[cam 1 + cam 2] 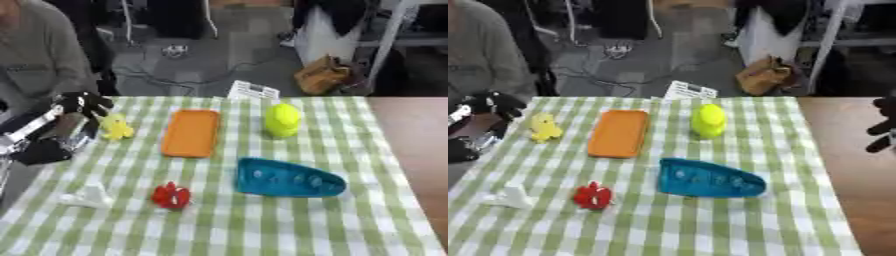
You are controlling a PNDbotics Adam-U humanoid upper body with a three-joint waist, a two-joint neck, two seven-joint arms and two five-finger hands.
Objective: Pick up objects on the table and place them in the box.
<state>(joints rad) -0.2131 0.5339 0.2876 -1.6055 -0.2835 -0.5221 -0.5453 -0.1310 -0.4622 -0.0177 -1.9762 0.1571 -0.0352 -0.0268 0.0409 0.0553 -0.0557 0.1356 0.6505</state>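
Orange box (pixel 191 133), long axis roughly front-to-back

green-checked tablecloth (pixel 262 220), orange tray (pixel 191 133), teal piece (pixel 289 179), red toy (pixel 171 196)

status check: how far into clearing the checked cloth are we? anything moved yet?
Nothing looks done: the objects are still on the cloth. The left hand is at the cloth's far-left edge beside the small yellow toy; I can't tell whether it grips anything. The right hand sits off the cloth at the right. Still lying out: orange tray, yellow-green toy, blue piece, red piece, white piece.
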